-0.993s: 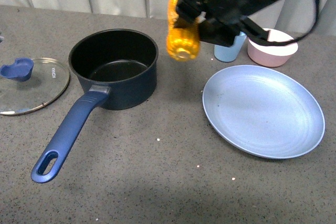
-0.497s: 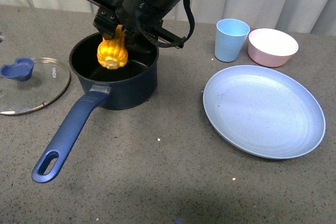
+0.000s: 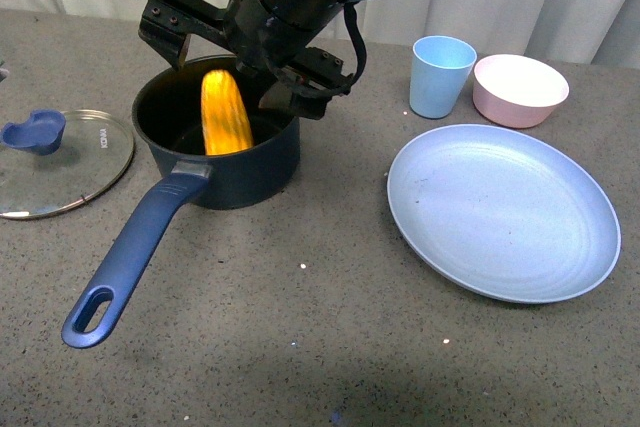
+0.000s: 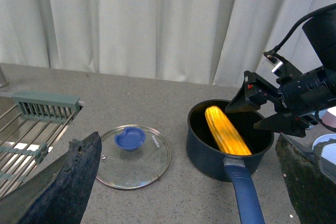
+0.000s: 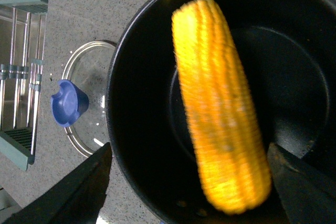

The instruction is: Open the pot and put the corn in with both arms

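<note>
The dark blue pot (image 3: 250, 162) stands open at the left, its long handle (image 3: 130, 247) pointing toward me. The corn (image 3: 225, 112) lies slanted inside it, one end behind the near rim. My right gripper (image 3: 228, 59) reaches into the pot, open, with its fingers on either side of the corn and apart from it. In the right wrist view the gripper (image 5: 190, 150) spans the corn (image 5: 220, 124) inside the pot (image 5: 142, 103). My left gripper (image 4: 191, 192) is open and empty, held back from the pot (image 4: 210, 156) and the corn (image 4: 226, 135).
The glass lid (image 3: 60, 172) with a blue knob lies flat to the left of the pot. A large blue plate (image 3: 500, 212), a light blue cup (image 3: 440, 77) and a pink bowl (image 3: 520, 92) sit to the right. A dish rack (image 4: 31, 129) is at the far left.
My right gripper carried the corn leftward and down into the pot, then opened. The corn dropped from its jaws and now rests slanted inside the pot.
</note>
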